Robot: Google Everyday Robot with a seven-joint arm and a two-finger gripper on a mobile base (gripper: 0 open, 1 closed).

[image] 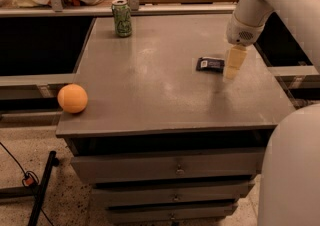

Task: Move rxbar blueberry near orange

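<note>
The rxbar blueberry (210, 64) is a small dark flat bar with a white label patch at its left end. It lies on the grey cabinet top (160, 80), right of centre. My gripper (232, 71) hangs from the white arm just right of the bar, its pale fingers pointing down at the bar's right end. The orange (73, 98) is a round orange ball at the front left corner of the cabinet top, far from the bar.
A green drink can (122, 18) stands at the back left of the cabinet top. Drawers (175, 170) sit below the front edge. A white robot body part (290, 170) fills the lower right. A black pole and cable (40, 190) lie on the floor at left.
</note>
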